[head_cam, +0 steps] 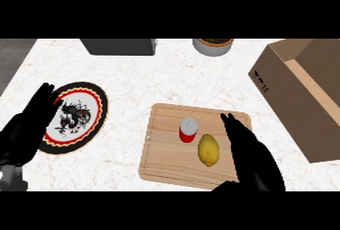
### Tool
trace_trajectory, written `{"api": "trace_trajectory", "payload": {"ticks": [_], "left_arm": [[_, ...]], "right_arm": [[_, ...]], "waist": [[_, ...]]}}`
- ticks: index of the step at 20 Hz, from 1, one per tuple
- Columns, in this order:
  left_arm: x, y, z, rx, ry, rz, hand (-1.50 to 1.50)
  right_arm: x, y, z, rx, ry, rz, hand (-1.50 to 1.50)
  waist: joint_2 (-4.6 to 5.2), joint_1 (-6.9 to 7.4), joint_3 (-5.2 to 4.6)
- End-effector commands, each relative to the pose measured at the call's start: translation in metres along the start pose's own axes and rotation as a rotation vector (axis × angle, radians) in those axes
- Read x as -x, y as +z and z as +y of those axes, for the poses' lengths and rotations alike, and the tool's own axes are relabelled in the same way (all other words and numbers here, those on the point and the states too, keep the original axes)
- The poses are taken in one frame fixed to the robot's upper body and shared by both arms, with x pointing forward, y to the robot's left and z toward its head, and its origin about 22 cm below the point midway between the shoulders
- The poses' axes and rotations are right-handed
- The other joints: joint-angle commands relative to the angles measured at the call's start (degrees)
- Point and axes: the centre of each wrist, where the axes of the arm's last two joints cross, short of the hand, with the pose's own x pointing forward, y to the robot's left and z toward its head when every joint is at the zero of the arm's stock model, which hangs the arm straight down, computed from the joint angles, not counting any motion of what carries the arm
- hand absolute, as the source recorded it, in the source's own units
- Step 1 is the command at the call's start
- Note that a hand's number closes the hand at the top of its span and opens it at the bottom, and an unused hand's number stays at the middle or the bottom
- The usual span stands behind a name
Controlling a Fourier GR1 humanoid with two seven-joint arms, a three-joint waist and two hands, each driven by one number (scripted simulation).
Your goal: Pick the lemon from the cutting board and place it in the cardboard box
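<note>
A yellow lemon [208, 149] lies on the wooden cutting board [163, 148], just below a red can [189, 130] with a grey top. My right hand [249, 155] hovers over the board's right side, fingers straight and pointing away from me, right beside the lemon but apart from it. The cardboard box [302, 94] stands open at the right edge of the counter. At the far left my left hand [25, 128] rests open, fingers up, overlapping the edge of a decorated plate [83, 114].
A dark box-shaped object [119, 46] stands at the back of the white marble counter, and a round pot [213, 45] sits at the back centre. The counter's left edge runs diagonally at the top left.
</note>
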Motion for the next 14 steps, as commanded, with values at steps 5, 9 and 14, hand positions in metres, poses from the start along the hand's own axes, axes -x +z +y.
{"api": "trace_trajectory", "payload": {"ticks": [5, 9, 14], "left_arm": [[0.004, 0.003, 0.010, -0.013, -0.014, -0.015, 0.00], [0.011, -0.004, 0.001, -0.014, -0.003, 0.003, 0.00], [0.009, 0.006, -0.018, -0.009, -0.017, 0.003, 0.00]], "right_arm": [[-0.002, -0.014, 0.008, -0.079, 0.077, 0.144, -1.50], [-0.015, -0.028, 0.019, -0.077, 0.076, 0.125, -1.50], [-0.015, -0.024, 0.026, -0.039, 0.083, 0.072, -1.50]], "waist": [[-0.08, -0.57, 0.07], [-0.02, -0.52, 0.08], [-0.09, -0.55, 0.10]]}}
